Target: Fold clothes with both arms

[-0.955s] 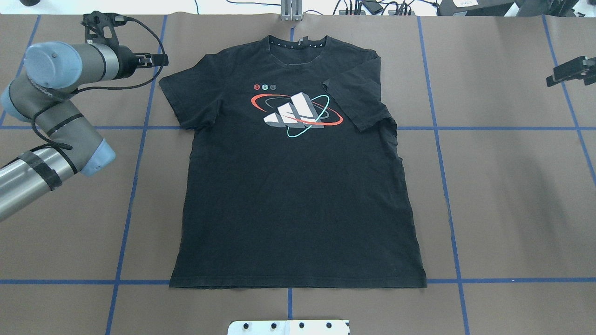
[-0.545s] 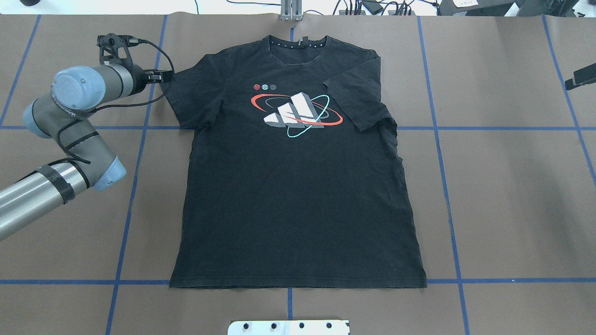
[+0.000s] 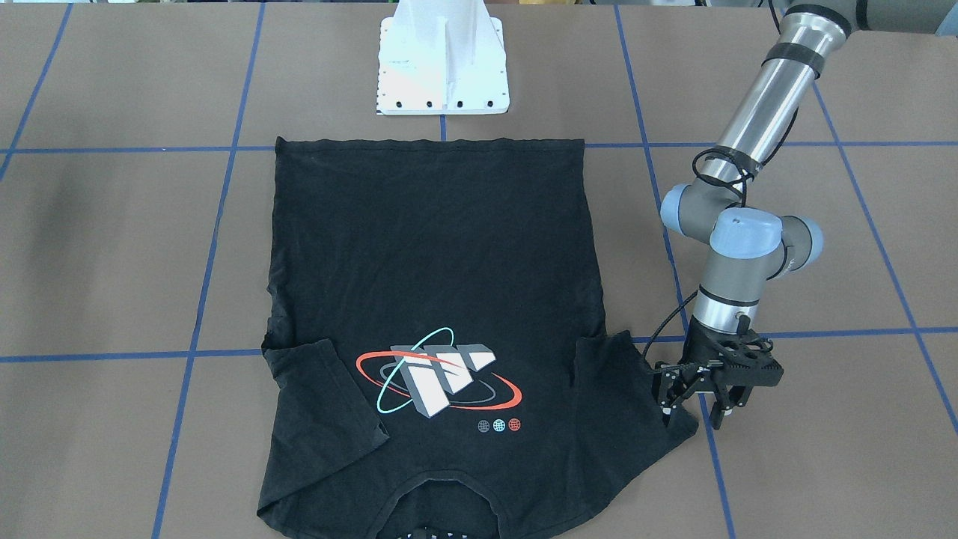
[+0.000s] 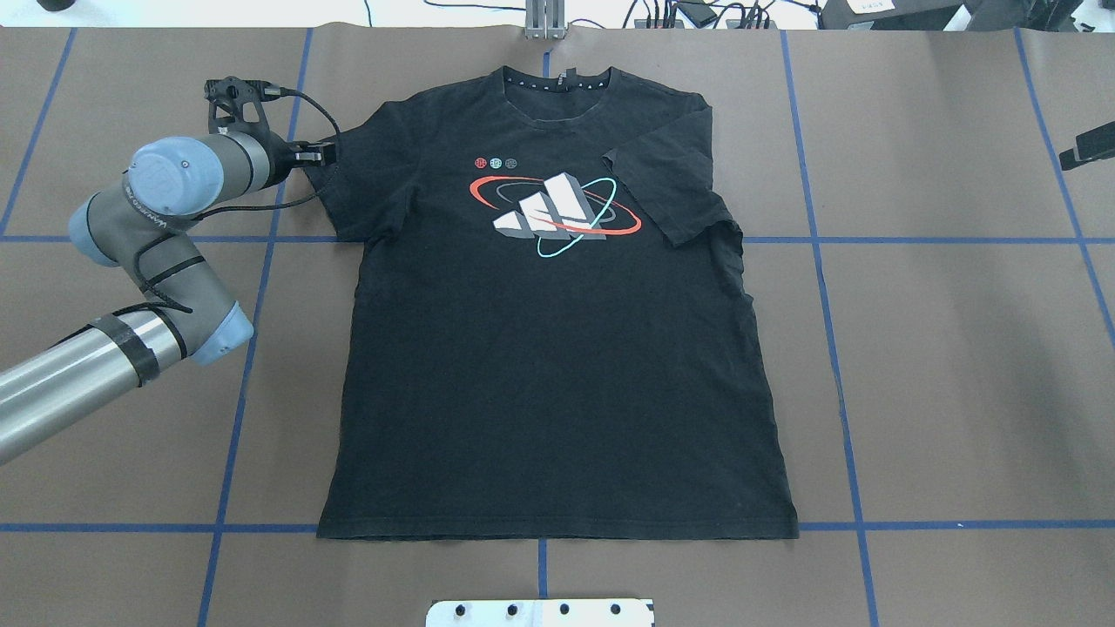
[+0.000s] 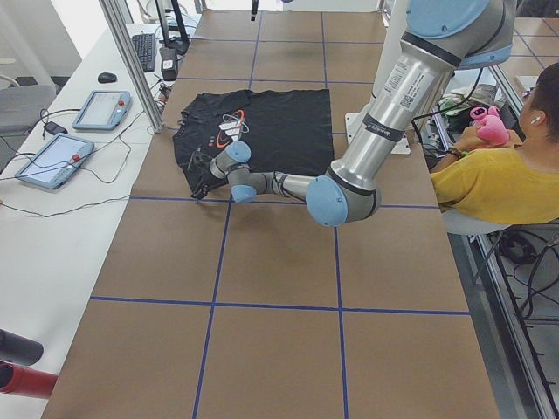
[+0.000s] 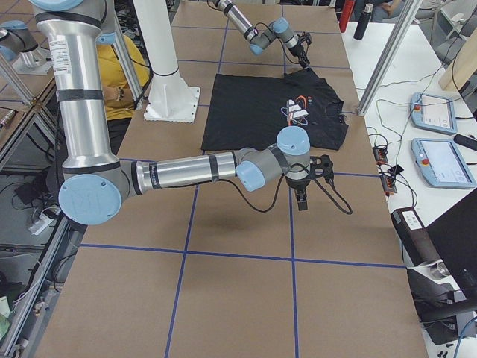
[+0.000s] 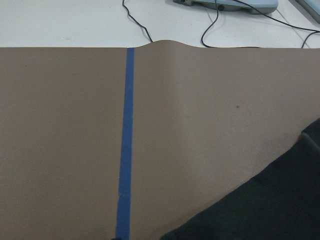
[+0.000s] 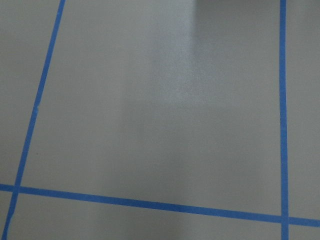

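Note:
The black T-shirt (image 4: 557,366) lies flat and face up on the brown table, collar at the far edge, with its white-block, red and cyan ring graphic (image 4: 555,213) showing. One sleeve (image 4: 666,196) is folded in over the chest. My left gripper (image 4: 318,155) is open and low at the outer edge of the other sleeve (image 4: 348,187). The front-facing view shows it (image 3: 696,406) with its fingers apart beside the sleeve hem (image 3: 677,430). The left wrist view shows the shirt's edge (image 7: 270,210). My right gripper (image 4: 1084,144) is at the table's far right, away from the shirt; it is open.
The white pedestal base (image 3: 441,67) stands at the near table edge by the shirt's hem. Blue tape lines (image 4: 261,261) grid the table. Tablets and cables (image 6: 432,112) lie beyond the far edge. A seated person in yellow (image 5: 498,183) is beside the robot.
My left arm has moved down and brought its gripper to the edge of the shirt's sleeve. My right gripper has drawn back to the view's right edge.

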`<action>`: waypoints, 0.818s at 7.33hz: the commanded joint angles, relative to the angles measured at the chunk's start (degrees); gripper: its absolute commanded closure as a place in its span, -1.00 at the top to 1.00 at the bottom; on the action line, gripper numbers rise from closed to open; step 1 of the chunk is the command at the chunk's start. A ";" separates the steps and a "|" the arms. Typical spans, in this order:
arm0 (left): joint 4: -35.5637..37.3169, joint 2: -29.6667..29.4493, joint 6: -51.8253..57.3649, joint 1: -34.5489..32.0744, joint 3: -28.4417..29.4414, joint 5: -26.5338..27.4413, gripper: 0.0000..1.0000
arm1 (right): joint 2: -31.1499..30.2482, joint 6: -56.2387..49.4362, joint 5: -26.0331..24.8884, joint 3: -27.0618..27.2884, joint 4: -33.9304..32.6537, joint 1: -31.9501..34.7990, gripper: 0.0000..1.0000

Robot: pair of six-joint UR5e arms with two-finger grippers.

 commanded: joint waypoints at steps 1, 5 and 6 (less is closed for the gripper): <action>-0.02 -0.33 0.07 -0.05 0.84 0.02 0.40 | -0.19 0.00 -0.16 0.00 0.03 0.00 1.00; -0.02 -0.33 -0.02 0.04 0.93 -0.07 -0.16 | -0.19 0.00 -0.16 0.00 0.12 0.00 1.00; -0.02 -0.33 -0.02 0.04 0.93 -0.07 -0.54 | -0.19 0.00 -0.16 0.00 0.12 0.00 1.00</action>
